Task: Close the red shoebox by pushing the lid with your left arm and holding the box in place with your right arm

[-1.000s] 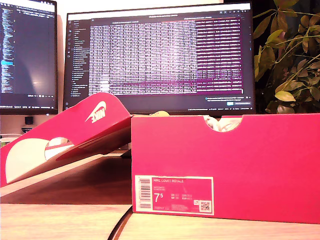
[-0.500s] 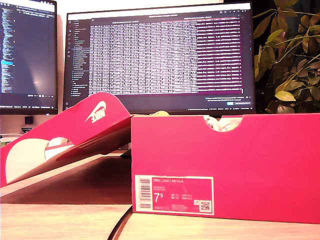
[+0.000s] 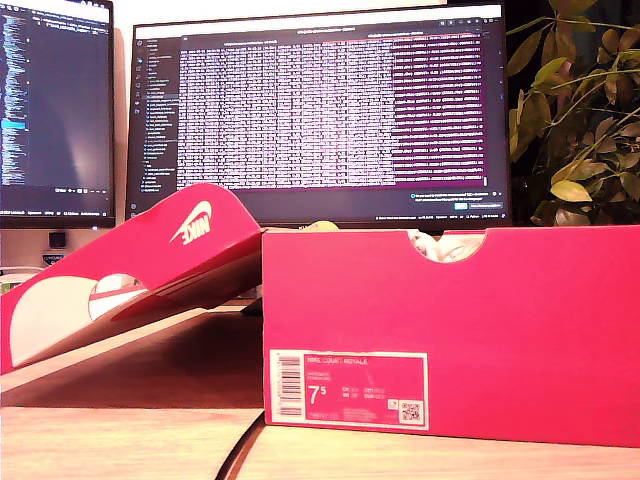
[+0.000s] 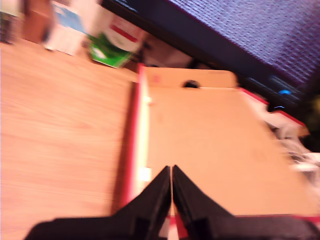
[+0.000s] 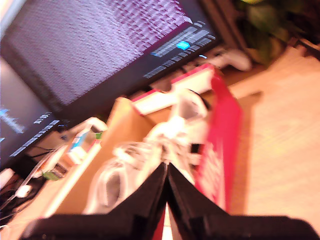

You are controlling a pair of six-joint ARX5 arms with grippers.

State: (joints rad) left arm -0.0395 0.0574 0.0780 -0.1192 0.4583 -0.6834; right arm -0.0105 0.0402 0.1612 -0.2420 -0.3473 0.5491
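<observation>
The red shoebox (image 3: 450,340) stands on the wooden desk with its size label facing the exterior camera. Its red lid (image 3: 130,280) is hinged open and slants down toward the exterior view's left. No arm shows in the exterior view. My first gripper (image 4: 171,172) is shut and empty, hovering above the lid's brown cardboard inside (image 4: 215,145). My second gripper (image 5: 166,170) is also shut on nothing, above the open box (image 5: 220,125), where white shoes (image 5: 165,140) and paper lie. Both wrist views are blurred.
Two lit monitors (image 3: 320,110) stand behind the box. A leafy plant (image 3: 575,110) fills the exterior view's right. A dark cable (image 3: 240,450) runs along the desk (image 3: 130,440) by the box's near corner. Small packages (image 4: 100,35) lie on the desk beyond the lid.
</observation>
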